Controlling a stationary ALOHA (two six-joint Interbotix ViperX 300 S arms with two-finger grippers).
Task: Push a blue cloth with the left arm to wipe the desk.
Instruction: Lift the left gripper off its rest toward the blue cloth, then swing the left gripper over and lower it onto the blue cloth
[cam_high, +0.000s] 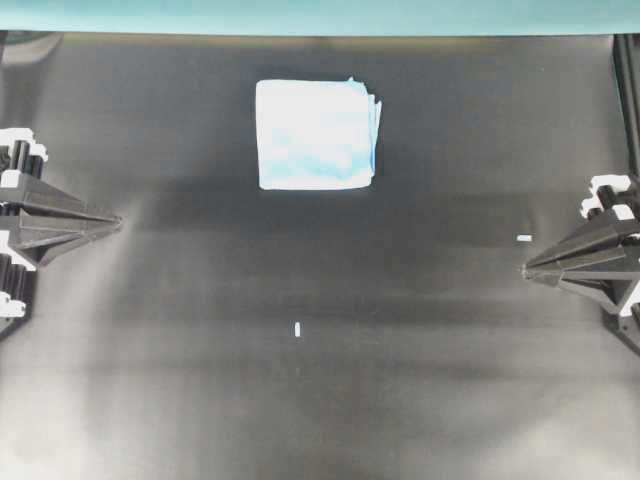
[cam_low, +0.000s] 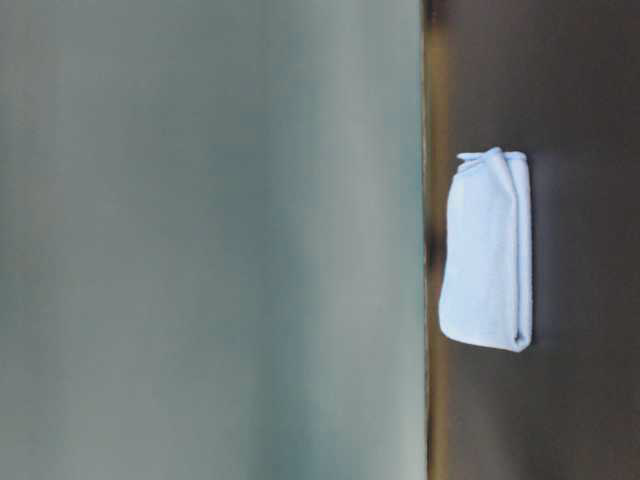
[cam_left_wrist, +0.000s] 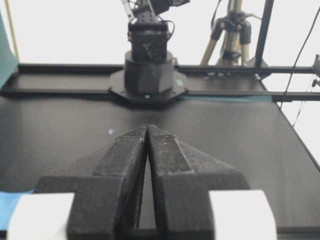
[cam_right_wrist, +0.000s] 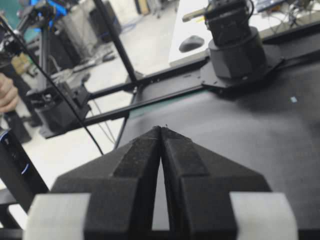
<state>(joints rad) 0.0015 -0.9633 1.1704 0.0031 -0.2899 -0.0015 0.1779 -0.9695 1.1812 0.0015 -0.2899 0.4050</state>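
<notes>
Closed to a point, the left gripper (cam_left_wrist: 148, 131) fills its wrist camera's foreground, fingertips touching and holding nothing, parked at one side edge of the desk (cam_high: 300, 400). Opposite, the right gripper (cam_high: 530, 270) sits likewise shut and empty at the other side edge. Between them, toward the far edge with its teal strip (cam_high: 300, 15), the blue cloth (cam_high: 315, 134) lies flat and untouched, well apart from both arms. Folded in soft layers, it looks light and limp, likely to bunch or unfold if shoved at a loose edge; pressing down on its middle and sliding seems the safer contact.
</notes>
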